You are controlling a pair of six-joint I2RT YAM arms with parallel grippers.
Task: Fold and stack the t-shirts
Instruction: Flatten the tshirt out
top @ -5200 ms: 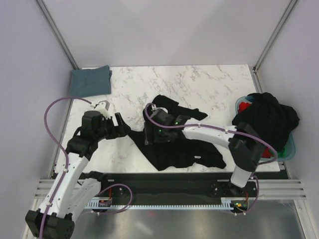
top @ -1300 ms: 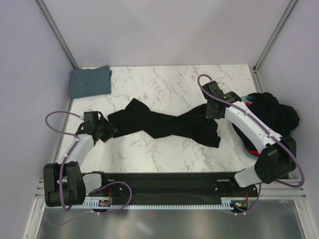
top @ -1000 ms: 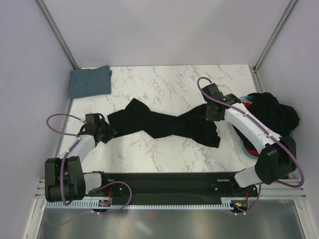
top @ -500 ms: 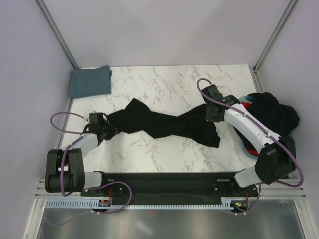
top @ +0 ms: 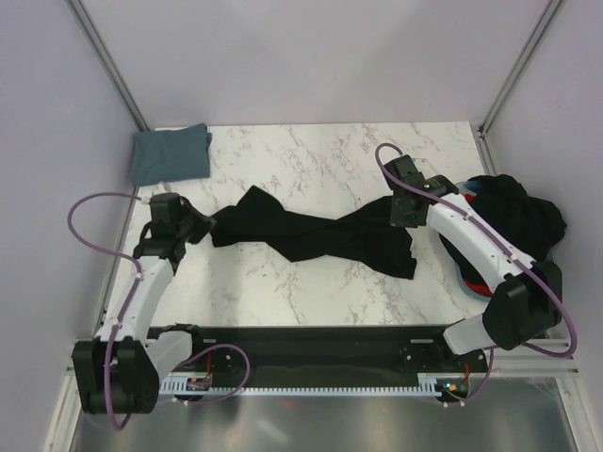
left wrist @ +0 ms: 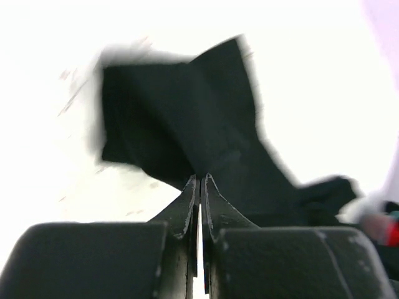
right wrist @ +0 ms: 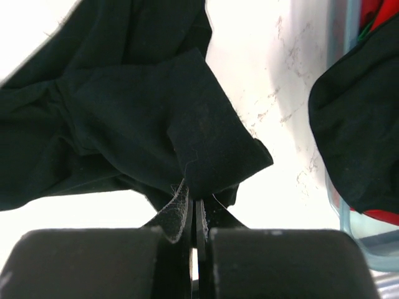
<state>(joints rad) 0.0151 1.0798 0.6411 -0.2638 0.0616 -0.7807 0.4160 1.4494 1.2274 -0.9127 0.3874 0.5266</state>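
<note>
A large black t-shirt (top: 311,231) hangs twisted and stretched across the middle of the marble table. My left gripper (top: 201,226) is shut on its left end; the left wrist view shows the jaws (left wrist: 199,182) pinching black fabric (left wrist: 187,118). At the right end, my right gripper (top: 407,217) is shut on a fold of the same shirt (right wrist: 137,106), with cloth bunched over the fingertips (right wrist: 194,200). A slate blue-grey t-shirt (top: 170,155) lies folded at the far left corner.
A light blue tub (right wrist: 368,240) at the table's right edge holds a heap of black shirt (top: 513,221) with red cloth (right wrist: 374,215) under it. Grey walls and metal frame posts close in the table on three sides.
My left gripper has shut on the shirt's left end and moved toward the far wall and slightly to the left, with the arm swinging outward. The right gripper has shut on the shirt too, risen and moved to the right.
</note>
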